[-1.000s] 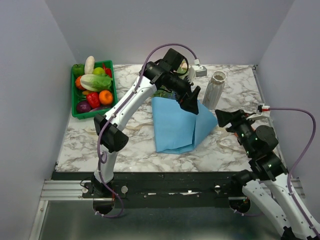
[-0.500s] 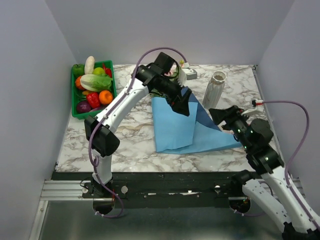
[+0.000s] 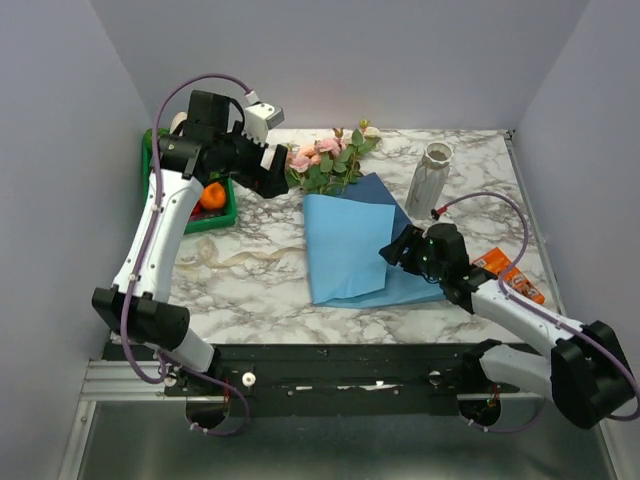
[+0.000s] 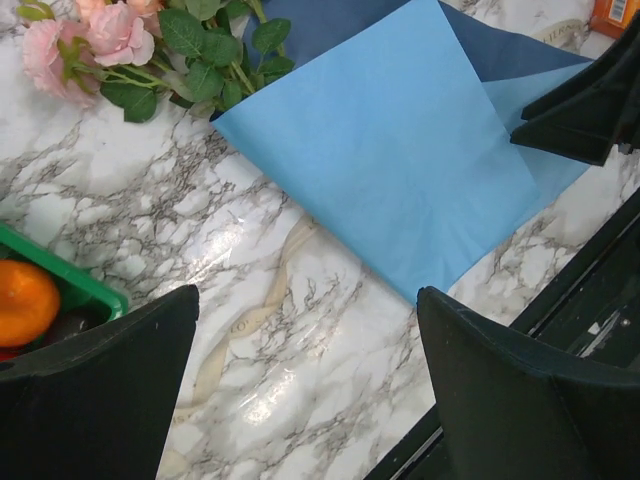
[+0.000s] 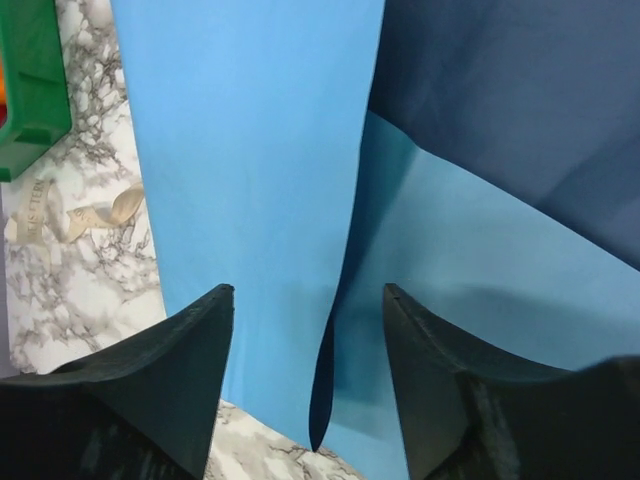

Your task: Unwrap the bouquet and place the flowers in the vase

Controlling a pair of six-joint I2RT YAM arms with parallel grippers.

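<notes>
The flowers (image 3: 325,160), pink and peach roses with green leaves, lie at the back of the table with their stems under the blue paper sheet (image 3: 345,245). The sheet is loose and spread toward the front. The beige ribbon (image 3: 225,260) lies apart on the marble. The whitish vase (image 3: 430,180) stands upright at the back right. My left gripper (image 3: 277,176) hangs open left of the flowers (image 4: 110,40), holding nothing. My right gripper (image 5: 308,290) is open low over the sheet (image 5: 260,150), with a raised fold edge between its fingers.
A green tray (image 3: 218,215) of vegetables stands at the back left, partly hidden by the left arm. An orange packet (image 3: 510,275) lies at the right, beside the right arm. The ribbon (image 4: 250,310) curls between tray and sheet.
The left arm swung off the paper to the back left, uncovering the flowers. The sheet's right flap fell open. The right gripper moved left and down onto that flap.
</notes>
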